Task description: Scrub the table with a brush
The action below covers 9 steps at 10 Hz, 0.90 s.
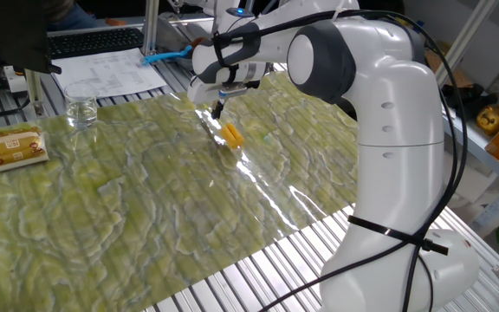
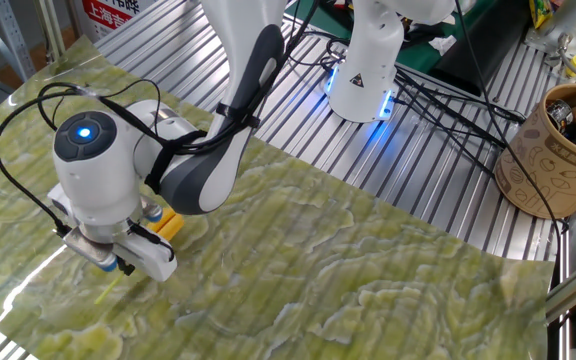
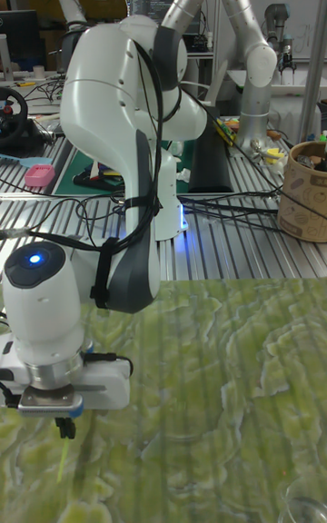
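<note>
The brush lies low on the table (image 1: 137,199), its yellow ribbed head (image 1: 233,135) resting on the green marbled sheet. Its thin pale handle runs up and left into my gripper (image 1: 218,109), which is shut on it. In the other fixed view the yellow head (image 2: 168,222) shows behind the gripper (image 2: 120,265), and the handle tip (image 2: 108,291) sticks out in front over the table (image 2: 368,280). In the tall view the gripper (image 3: 64,429) hangs just above the sheet (image 3: 227,396) with the handle (image 3: 64,466) under it. The head is hidden there.
A blue-handled brush (image 1: 167,54) and papers (image 1: 111,71) lie at the far edge. A glass (image 1: 81,111) and a tan packet (image 1: 11,146) sit at the left. A brown cup (image 2: 553,150) of tools stands on the bare slats near my arm's base (image 2: 368,70).
</note>
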Available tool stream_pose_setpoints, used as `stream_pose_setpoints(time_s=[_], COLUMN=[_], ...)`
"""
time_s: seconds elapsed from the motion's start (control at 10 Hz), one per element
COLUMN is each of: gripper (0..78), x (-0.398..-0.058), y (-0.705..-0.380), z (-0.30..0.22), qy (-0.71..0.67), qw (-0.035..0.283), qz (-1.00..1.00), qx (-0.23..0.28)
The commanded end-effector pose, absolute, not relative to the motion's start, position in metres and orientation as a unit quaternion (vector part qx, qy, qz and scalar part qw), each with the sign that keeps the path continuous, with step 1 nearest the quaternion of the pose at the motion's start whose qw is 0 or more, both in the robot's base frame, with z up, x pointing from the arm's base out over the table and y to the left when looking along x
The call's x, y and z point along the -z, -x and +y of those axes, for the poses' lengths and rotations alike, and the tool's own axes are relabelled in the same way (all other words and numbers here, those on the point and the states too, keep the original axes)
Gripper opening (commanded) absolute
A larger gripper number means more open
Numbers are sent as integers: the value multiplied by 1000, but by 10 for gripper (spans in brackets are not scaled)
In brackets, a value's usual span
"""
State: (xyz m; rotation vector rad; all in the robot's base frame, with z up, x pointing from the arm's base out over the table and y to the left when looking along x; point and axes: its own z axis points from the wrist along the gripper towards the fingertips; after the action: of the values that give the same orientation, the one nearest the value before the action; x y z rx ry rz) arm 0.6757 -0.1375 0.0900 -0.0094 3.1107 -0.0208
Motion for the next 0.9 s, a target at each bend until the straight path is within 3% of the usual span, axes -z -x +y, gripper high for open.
stream_pose_setpoints(time_s=[0.1,0.5,0.9], gripper=[12,12,12], x=[-93,-89,-72], y=[-680,-681,-677], z=[-138,-137,-131], qy=[-12,-14,-23], qw=[39,70,77], qz=[999,997,996], qx=[11,24,28])
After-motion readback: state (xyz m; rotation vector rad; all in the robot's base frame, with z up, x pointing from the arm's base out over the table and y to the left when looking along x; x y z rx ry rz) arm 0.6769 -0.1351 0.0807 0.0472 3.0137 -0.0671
